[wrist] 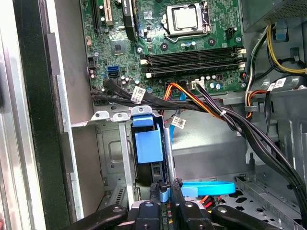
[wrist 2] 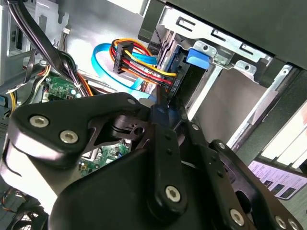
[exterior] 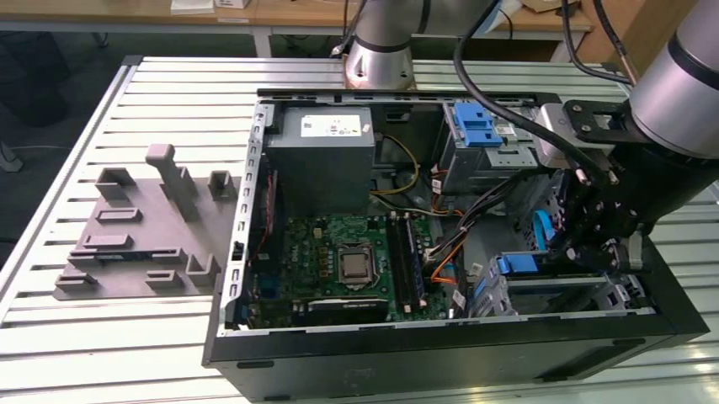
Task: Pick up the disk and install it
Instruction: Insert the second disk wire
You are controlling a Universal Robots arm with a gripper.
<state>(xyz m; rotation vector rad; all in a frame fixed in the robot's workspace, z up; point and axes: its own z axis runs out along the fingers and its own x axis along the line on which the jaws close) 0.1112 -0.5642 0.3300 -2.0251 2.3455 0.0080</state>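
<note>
The disk stands on edge in the silver drive cage [wrist: 111, 153] at the front corner of the open computer case [exterior: 450, 345]. In the first wrist view I see its dark narrow side and its blue carrier [wrist: 164, 194]. My gripper [wrist: 164, 188] reaches down into this corner, and its two black fingers are shut on the carrier's edge. In the second wrist view the gripper [wrist 2: 163, 108] meets the disk's blue edge [wrist 2: 175, 75] just below the red and yellow power plug [wrist 2: 144, 67]. In the exterior view the gripper [exterior: 590, 244] hangs over the cage beside the blue latch [exterior: 519, 263].
Black and orange cable bundles [wrist: 211, 108] and a blue flat cable [wrist: 208, 188] run close to the cage. The motherboard [exterior: 348, 261] lies beside it, with a grey box [exterior: 326, 147] and a second cage with a blue latch [exterior: 477, 130] behind. A grey fixture [exterior: 146, 227] sits on the table.
</note>
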